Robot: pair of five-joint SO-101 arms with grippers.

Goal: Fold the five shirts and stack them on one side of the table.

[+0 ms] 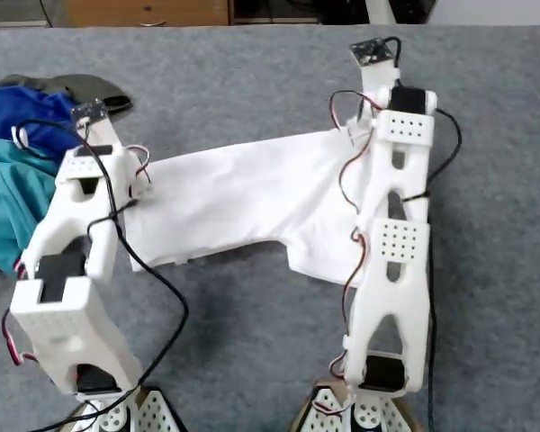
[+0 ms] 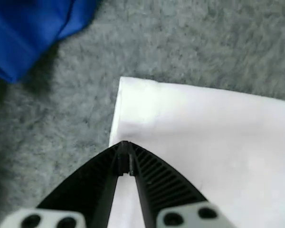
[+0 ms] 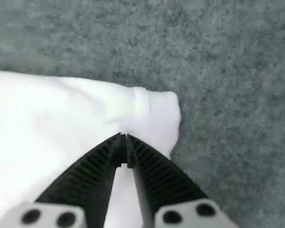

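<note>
Slippage is your risk: the high view has the white shirt (image 1: 243,198) stretched mid-table on the fuzzy grey table (image 1: 252,360), the other shirts (image 1: 18,180) heaped at its left edge, and a wooden cabinet (image 1: 144,11) beyond the far edge. In the left wrist view your left gripper (image 2: 125,164) is pinched closed on bare hem near a corner. In the right wrist view the right gripper (image 3: 123,145) clamps just as little fabric beside a cuffed corner, so drag from the nap could pull either free.

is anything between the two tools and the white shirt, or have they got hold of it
Nothing visible stands between them. The left tool and the right tool are each shut on an edge of the white fabric shirt. The crumpled blue fabric shirt lies off to one side, apart from it.
</note>
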